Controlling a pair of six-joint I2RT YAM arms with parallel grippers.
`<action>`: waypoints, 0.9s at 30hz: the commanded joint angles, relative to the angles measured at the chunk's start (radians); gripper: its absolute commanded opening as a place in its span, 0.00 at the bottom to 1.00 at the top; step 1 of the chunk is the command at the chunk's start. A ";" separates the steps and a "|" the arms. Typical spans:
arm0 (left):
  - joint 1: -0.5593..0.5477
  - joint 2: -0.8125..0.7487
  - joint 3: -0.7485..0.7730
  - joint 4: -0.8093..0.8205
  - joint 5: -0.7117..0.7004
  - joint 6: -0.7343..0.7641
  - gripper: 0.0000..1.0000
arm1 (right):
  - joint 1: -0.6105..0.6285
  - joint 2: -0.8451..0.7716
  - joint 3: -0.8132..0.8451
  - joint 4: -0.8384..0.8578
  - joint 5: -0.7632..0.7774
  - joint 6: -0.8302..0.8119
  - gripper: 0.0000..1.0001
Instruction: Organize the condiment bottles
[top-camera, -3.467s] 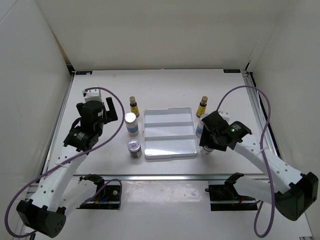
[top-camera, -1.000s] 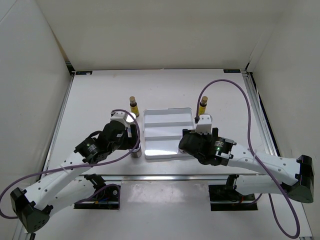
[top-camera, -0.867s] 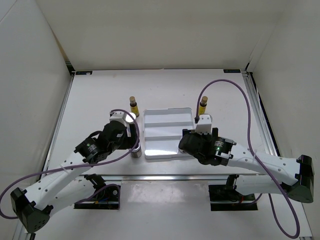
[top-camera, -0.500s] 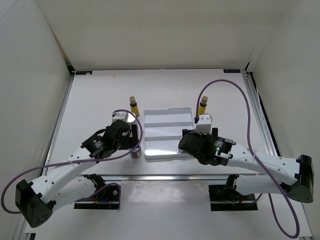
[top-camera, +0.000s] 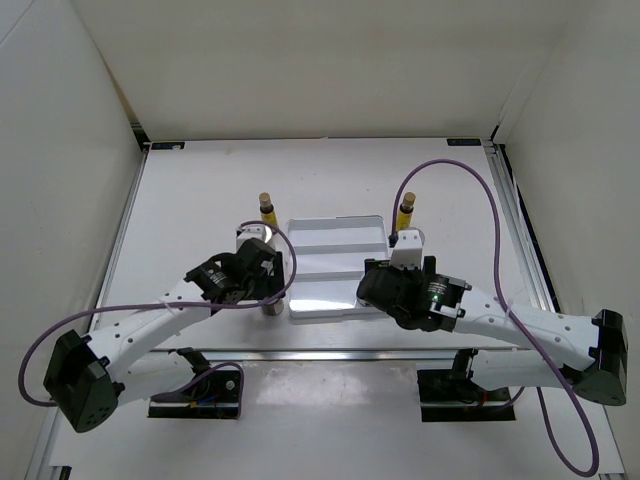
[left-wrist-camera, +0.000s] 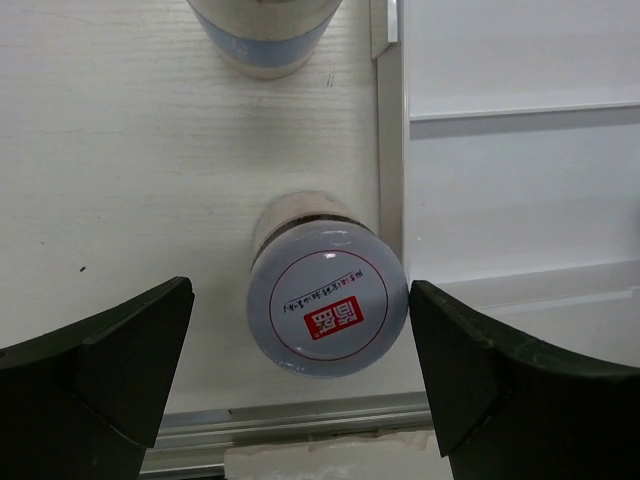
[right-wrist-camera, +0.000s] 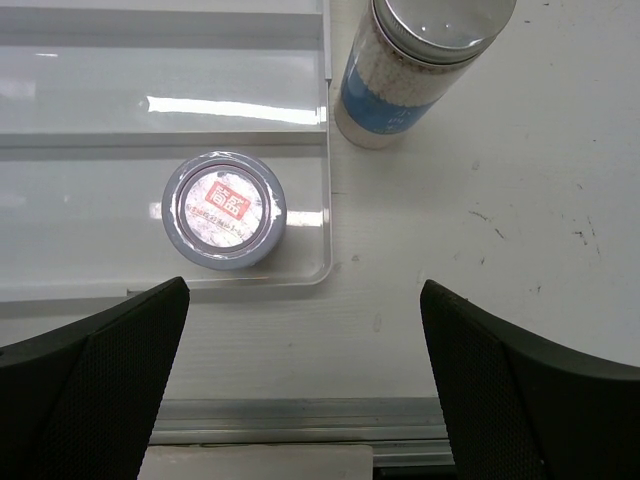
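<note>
Left wrist view: the left gripper (left-wrist-camera: 300, 292) is spread around a short jar (left-wrist-camera: 328, 313) on the table (left-wrist-camera: 150, 150), just beside the wall of the tray (left-wrist-camera: 392, 150). In closing, one finger may strike this wall and tip the jar. The right gripper (right-wrist-camera: 305, 288) is spread too.

Robotics lab cell, white enclosure walls (top-camera: 320, 70), white table (top-camera: 190, 190), aluminium rails (top-camera: 330, 353), two cabled robot arms (top-camera: 530, 328)
</note>
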 joint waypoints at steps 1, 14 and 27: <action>-0.006 0.041 0.019 0.020 -0.019 0.002 1.00 | 0.004 0.003 -0.012 0.020 0.025 0.020 1.00; -0.006 0.096 0.028 0.056 0.011 -0.007 0.68 | 0.004 -0.028 -0.041 0.020 0.016 0.030 1.00; -0.082 0.050 0.314 -0.114 -0.107 -0.017 0.21 | 0.004 -0.057 -0.061 0.011 0.016 0.040 1.00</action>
